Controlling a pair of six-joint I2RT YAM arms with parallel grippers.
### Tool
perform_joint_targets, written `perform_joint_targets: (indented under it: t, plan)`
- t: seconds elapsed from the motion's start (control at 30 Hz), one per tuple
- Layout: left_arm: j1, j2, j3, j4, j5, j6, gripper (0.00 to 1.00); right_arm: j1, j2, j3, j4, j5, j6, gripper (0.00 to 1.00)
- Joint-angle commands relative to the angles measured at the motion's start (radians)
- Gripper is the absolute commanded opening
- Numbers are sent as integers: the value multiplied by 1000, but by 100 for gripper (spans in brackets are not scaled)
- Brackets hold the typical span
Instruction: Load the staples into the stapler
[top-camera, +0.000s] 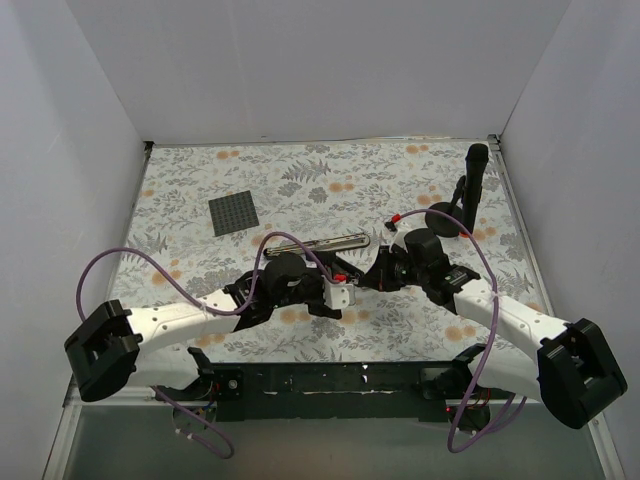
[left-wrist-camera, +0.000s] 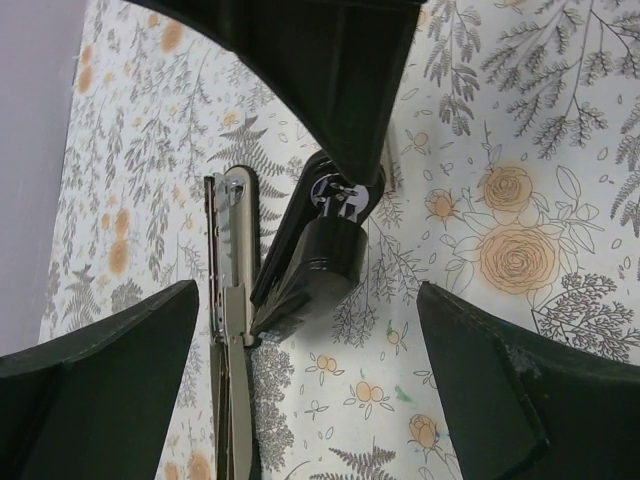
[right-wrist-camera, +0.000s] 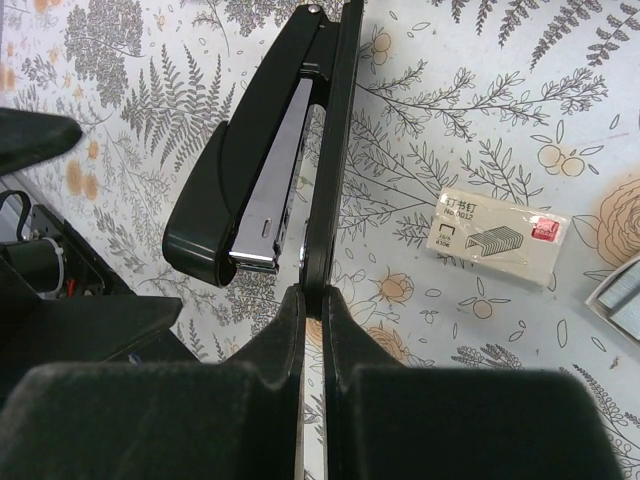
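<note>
Right hand (right-wrist-camera: 312, 300) of mine pinches one stapler (right-wrist-camera: 250, 170) by its edge; my left hand (left-wrist-camera: 305, 295) is spread wide; one staples box (right-wrist-camera: 497, 238) nearby.

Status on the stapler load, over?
Left gripper open over stapler. Right gripper shut on stapler's thin arm; stapler hinged open. Staple box on table, untouched. No obstruction seen.

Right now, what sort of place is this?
Probably a robot test cell rather than an office: plain white walls box in a table with a floral cover, two robot arms are mounted at its near edge, and a stapler lies open as the workpiece.
</note>
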Motion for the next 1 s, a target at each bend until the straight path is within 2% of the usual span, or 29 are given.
perform_joint_targets:
  t: [0.0, 0.13, 0.23, 0.33, 0.47, 0.5, 0.57, 0.6, 0.67, 0.83, 0.97]
  plan:
    - [1, 41, 23, 31, 114, 93, 89, -3, -32, 48, 9, -32, -4, 1]
    - [1, 107, 57, 25, 120, 119, 77, -3, -34, 48, 9, -35, 1, 1]
    - [1, 153, 84, 23, 123, 128, 73, -3, -37, 48, 9, -40, 1, 1]
    - [1, 179, 107, 19, 130, 136, 60, -3, -38, 48, 9, -44, 1, 1]
    - [1, 199, 126, 16, 120, 139, 39, -3, -44, 45, 9, -40, 2, 1]
    - [1, 201, 129, 12, 114, 136, 28, -3, -49, 45, 9, -37, 2, 1]
    - [1, 202, 130, 11, 114, 131, 18, -3, -54, 40, 9, -26, 7, 1]
    - [1, 202, 132, 8, 116, 122, 8, -3, -61, 38, 9, -20, 7, 1]
    - [1, 198, 138, 5, 114, 102, 0, -4, -72, 26, 18, 6, 16, 1]
    - [1, 182, 155, 11, 108, -21, 0, -3, -126, -23, 102, 65, 38, 1]
    - [1, 165, 167, 26, 110, -133, 0, -3, -140, -49, 161, 80, 32, 16]
